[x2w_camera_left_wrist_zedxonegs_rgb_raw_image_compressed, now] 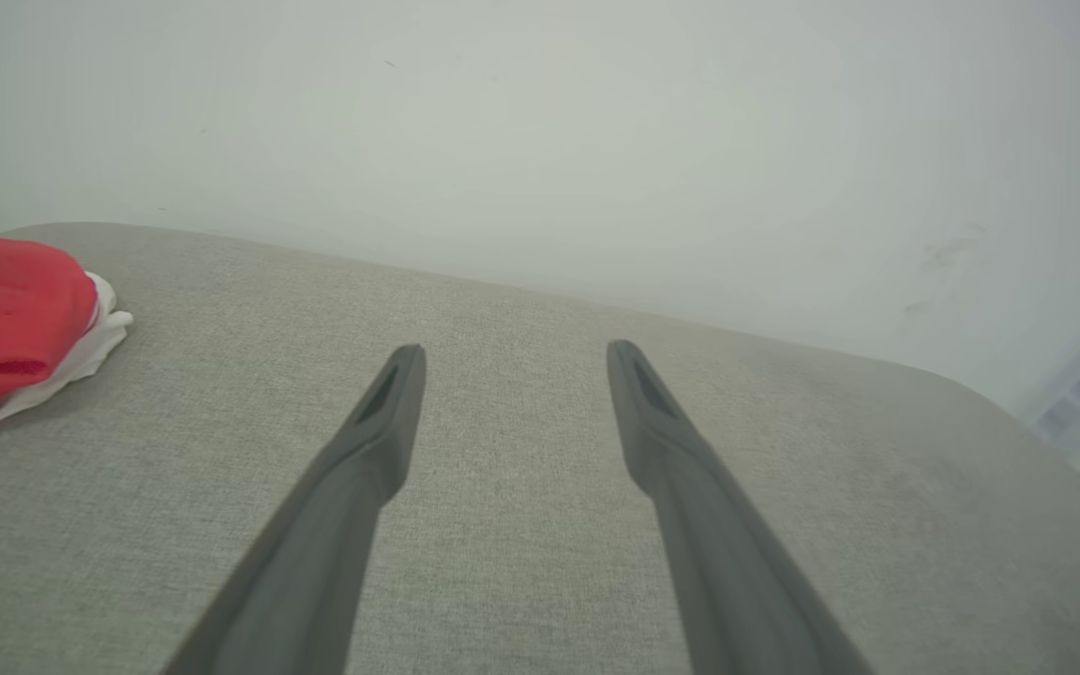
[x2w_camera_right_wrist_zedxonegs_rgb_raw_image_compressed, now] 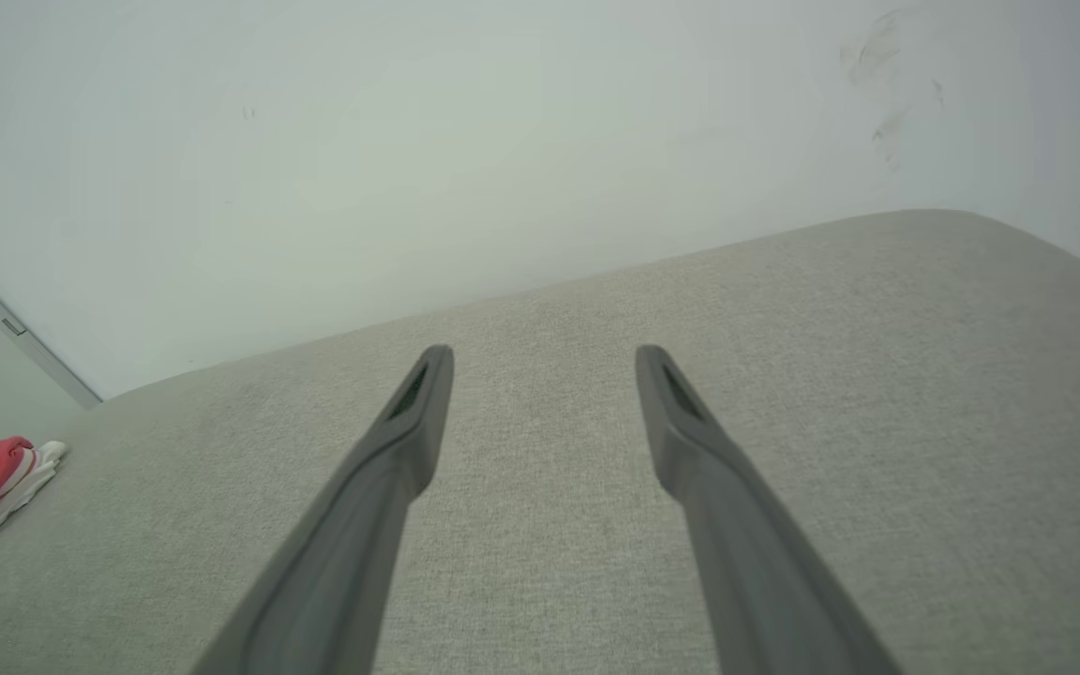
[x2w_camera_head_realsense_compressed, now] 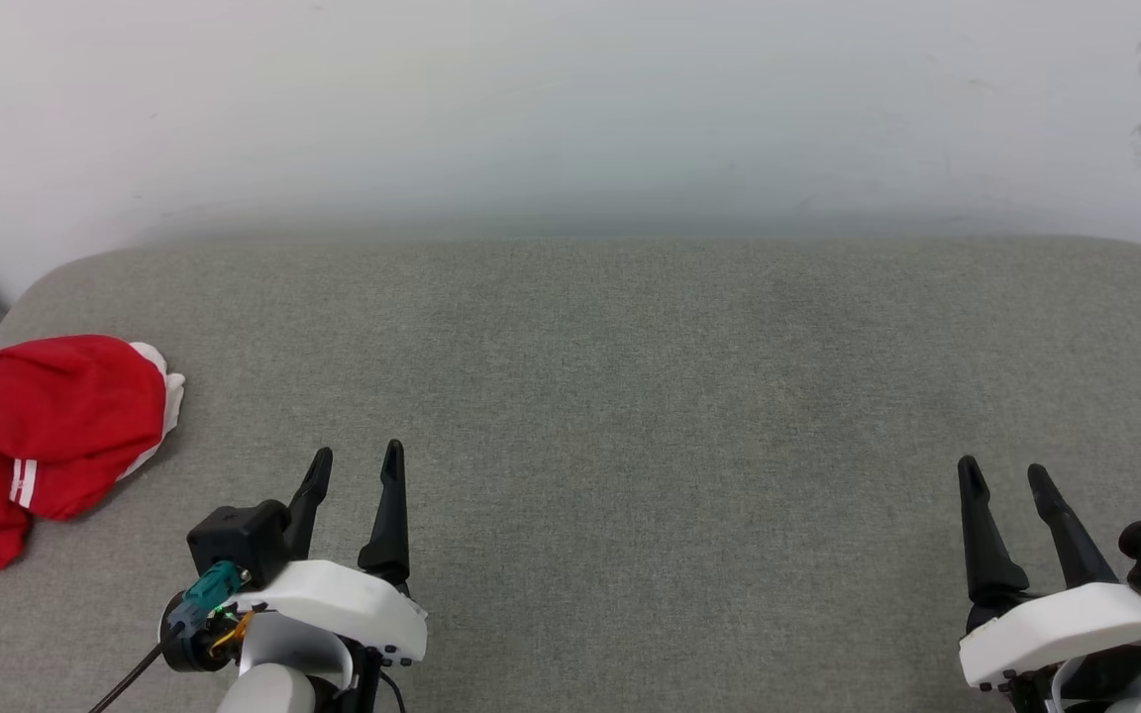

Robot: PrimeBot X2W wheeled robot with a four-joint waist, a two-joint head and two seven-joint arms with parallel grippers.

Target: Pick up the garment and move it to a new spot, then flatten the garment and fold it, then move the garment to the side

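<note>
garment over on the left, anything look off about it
Yes: the garment is bunched in a crumpled heap at the far left edge of the grey padded surface, with white fabric poking out from under the red, not spread flat. The wall shows faint dark scuffs at upper right.

Light is bright, even and diffuse in all 3 views, with no source in sight. The wall (x2w_camera_head_realsense_compressed: 570, 99) washes out to pale grey-white, close to overexposed, and takes a faint greenish cast in the 2 wrist views. Shadows are soft: a dim band where the wall meets the cushion (x2w_camera_head_realsense_compressed: 630, 347), and a thin dark line under the near edge of the garment (x2w_camera_head_realsense_compressed: 36, 436). No glare anywhere. The head view is sharp, and the cushion's weave reads clearly. In both wrist views the fingers (x2w_camera_left_wrist_zedxonegs_rgb_raw_image_compressed: 381, 441) blur toward the bottom edge, out of focus, and the cushion's far edge bows from wide-angle distortion. The garment looks soft and pinkish there.
</note>
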